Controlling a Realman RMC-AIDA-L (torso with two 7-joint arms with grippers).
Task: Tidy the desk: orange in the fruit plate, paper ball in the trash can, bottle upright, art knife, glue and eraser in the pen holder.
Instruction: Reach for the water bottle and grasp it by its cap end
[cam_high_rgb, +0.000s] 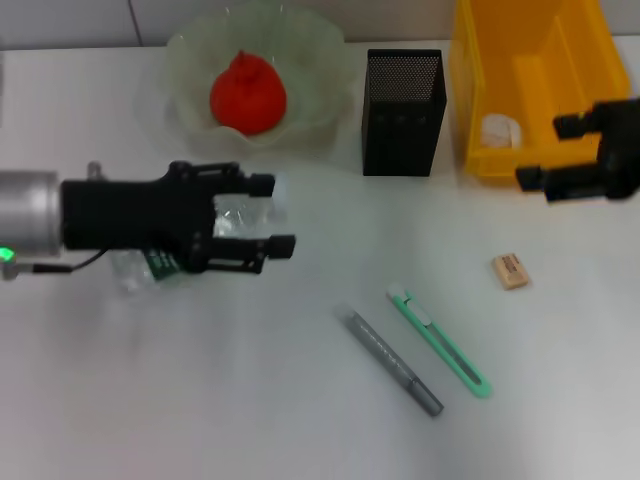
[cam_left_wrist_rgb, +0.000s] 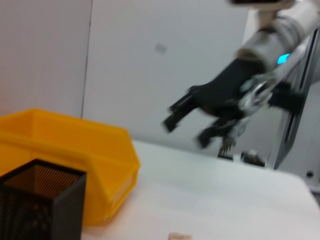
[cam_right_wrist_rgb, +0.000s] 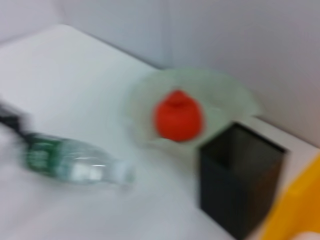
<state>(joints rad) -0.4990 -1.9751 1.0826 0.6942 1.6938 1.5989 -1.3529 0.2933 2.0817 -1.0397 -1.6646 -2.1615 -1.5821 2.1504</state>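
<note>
Hovering over the left part of the white desk (cam_high_rgb: 250, 420): left gripper (cam_high_rgb: 270, 213), black fingers spread wide, nothing clamped between them. Directly beneath it, clear plastic bottle (cam_high_rgb: 235, 215) lying on its side, green label (cam_high_rgb: 160, 264) showing under the gripper body; contact between fingers and bottle cannot be told. Same bottle (cam_right_wrist_rgb: 75, 165) seen flat on the desk in the right wrist view.

Right gripper (cam_high_rgb: 545, 152) raised at the near edge of the yellow trash bin (cam_high_rgb: 480, 60) on the far right, fingers open and holding nothing; seen also from the left wrist view (cam_left_wrist_rgb: 187, 125), above bare desk.

Open room: wide bare strip along the near edge and the near-left corner; clear gap between bottle and the tools at centre.

Containers along the far edge, left to right:
- translucent pale-green fruit plate (cam_high_rgb: 320, 55), wavy rim, orange (cam_high_rgb: 248, 93) resting in its middle;
- black mesh pen holder (cam_high_rgb: 402, 112), square, upright, contents not visible;
- yellow bin, hard plastic, crumpled white paper ball (cam_high_rgb: 500, 130) lying inside near its front wall.

Loose on desk, near-centre: grey glue stick (cam_high_rgb: 393, 361), slim cylinder, lying diagonally; just beside it to the right, green art knife (cam_high_rgb: 440, 343), flat, roughly parallel, not touching. Tan eraser (cam_high_rgb: 510, 271), small block, to the right and farther back, well apart from both, near the bin's front.
</note>
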